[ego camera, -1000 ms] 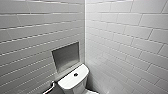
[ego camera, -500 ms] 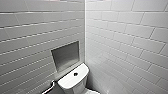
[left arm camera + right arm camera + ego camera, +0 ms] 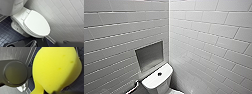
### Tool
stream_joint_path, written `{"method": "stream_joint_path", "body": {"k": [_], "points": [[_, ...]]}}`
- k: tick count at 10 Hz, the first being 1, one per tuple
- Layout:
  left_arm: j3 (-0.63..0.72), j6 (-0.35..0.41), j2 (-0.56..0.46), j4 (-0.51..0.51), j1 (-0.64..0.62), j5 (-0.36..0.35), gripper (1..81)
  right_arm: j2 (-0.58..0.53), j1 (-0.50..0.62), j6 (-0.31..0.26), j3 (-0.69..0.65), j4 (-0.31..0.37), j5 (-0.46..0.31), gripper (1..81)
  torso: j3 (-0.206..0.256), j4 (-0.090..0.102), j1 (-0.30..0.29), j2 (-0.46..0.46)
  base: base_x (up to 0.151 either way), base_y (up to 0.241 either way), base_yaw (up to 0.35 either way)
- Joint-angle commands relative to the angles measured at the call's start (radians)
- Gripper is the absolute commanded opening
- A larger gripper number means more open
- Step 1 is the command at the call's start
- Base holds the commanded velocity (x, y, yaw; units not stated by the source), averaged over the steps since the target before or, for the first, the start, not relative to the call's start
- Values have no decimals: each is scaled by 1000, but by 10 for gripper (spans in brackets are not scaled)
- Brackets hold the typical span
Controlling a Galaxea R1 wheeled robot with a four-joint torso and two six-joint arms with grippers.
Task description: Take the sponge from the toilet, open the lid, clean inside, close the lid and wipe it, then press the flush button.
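Observation:
The white toilet (image 3: 18, 18) stands against a tiled wall in the left wrist view, its oval lid (image 3: 36, 23) down over the bowl. From the head view I look down on the tank cover (image 3: 155, 81) with the small dark flush button (image 3: 159, 74) in its middle. The bright yellow sponge (image 3: 56, 68) looms large and very close in the right wrist view, pinched narrow at one end, with my right gripper shut on it. My left gripper hangs open above the lid's front end, nothing in it.
White tiled walls (image 3: 209, 37) meet in a corner behind the tank. A grey recessed niche (image 3: 149, 55) sits above the tank, and a metal fitting (image 3: 134, 86) is beside it. Dark blue floor tiles (image 3: 6, 36) surround the toilet's base.
The head view has shifted slightly. Nothing in the scene has visibly moved.

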Motion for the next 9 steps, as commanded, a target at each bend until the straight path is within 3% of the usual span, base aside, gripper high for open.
{"method": "stream_joint_path", "body": {"k": [1, 6, 9], "points": [[88, -89, -64, -9, -241, 142, 811, -40, 22, 3, 32, 10, -43, 10, 0, 0, 0, 0, 0, 0, 0], [68, -237, -27, -8, -551, 282, 811, -36, 25, 3, 35, 10, -40, 10, -1, 0, 0, 1, 0, 0, 0], [10, -293, 11, -9, -643, 299, 811, -34, 23, 3, 35, 12, -26, 10, -75, 0, 0, 1, 0, 0, 0]]}}
